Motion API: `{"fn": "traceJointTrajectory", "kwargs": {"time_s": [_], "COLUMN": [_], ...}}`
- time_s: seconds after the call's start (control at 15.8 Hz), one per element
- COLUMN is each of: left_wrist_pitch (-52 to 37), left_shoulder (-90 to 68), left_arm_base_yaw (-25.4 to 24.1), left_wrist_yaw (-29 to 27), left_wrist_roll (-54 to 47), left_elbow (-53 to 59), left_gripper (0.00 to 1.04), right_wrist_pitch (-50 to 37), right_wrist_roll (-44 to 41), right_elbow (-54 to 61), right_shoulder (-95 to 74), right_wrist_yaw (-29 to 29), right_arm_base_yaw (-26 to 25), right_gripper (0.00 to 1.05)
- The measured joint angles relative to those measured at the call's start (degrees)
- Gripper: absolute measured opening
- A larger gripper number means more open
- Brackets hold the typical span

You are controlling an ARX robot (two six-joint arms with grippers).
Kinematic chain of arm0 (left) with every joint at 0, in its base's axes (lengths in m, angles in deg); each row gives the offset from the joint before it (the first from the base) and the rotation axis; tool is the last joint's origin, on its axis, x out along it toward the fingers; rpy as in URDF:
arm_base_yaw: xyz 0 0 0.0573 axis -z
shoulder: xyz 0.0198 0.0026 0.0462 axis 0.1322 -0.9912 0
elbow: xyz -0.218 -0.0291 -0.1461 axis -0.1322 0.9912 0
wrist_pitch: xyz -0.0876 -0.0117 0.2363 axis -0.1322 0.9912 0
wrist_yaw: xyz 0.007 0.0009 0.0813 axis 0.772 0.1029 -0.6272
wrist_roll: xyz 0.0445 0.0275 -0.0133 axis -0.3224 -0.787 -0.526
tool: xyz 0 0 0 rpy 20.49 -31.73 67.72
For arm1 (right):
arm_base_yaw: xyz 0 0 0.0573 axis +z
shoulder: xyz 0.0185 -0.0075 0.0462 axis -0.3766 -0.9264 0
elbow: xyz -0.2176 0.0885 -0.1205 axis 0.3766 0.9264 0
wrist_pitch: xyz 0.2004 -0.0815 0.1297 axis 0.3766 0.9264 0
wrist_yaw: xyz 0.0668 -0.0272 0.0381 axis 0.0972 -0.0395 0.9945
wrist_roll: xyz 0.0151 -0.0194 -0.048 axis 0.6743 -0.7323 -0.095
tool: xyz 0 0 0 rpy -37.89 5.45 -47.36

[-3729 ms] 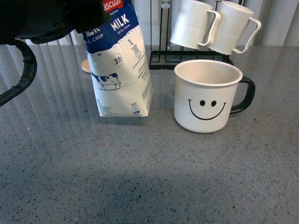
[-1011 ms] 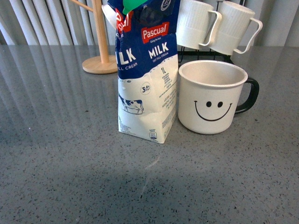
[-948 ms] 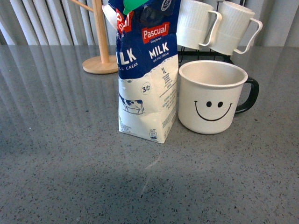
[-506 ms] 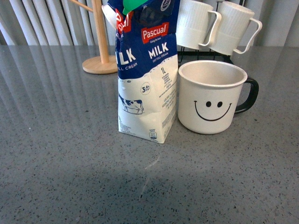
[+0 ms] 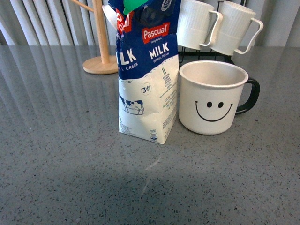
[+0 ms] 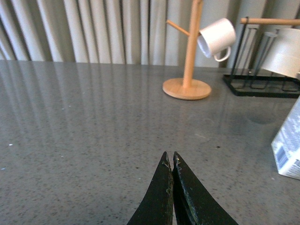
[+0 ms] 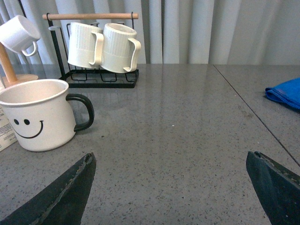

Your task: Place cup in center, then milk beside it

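The left gripper (image 6: 169, 161) has its fingers pressed together above bare counter; the Pascual milk carton (image 5: 147, 70) stands upright off to its right. The smiley-face mug (image 5: 213, 97) sits just right of the carton, nearly touching. The right gripper (image 7: 171, 187) is spread wide, the mug ahead toward its left.

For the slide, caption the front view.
Milk carton standing beside the smiley cup on the grey counter, no gripper in view.

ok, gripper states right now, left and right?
Left gripper: closed, holding nothing, over bare grey countertop.
Right gripper: open wide, empty, apart from the white smiley-face mug.
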Motion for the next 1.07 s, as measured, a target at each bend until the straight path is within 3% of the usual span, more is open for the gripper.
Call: {"fn": "traceJointTrajectory", "kwargs": {"time_s": [0.95,1.01,1.07], "left_wrist_pitch": [11.3,13.8,21.7], "left_shoulder": [17.1,18.8,24.1], "left_arm_base_yaw": [0.3,0.3,0.3], "left_wrist_yaw": [0.4,0.4,0.5], "left_wrist_roll": [0.0,0.0,0.0], "left_elbow": [4.7,4.6,4.7], "left_gripper": [0.01,0.01,0.01], "right_wrist_pitch": [0.0,0.0,0.0], "right_wrist_roll": [0.0,0.0,0.0], "right_elbow": [0.0,0.0,0.0], "right_shoulder": [0.0,0.0,0.0], "right_wrist_yaw": [0.0,0.0,0.0], "right_arm_base_yaw": [0.0,0.0,0.0], "right_gripper": [0.98,0.98,0.98]}}
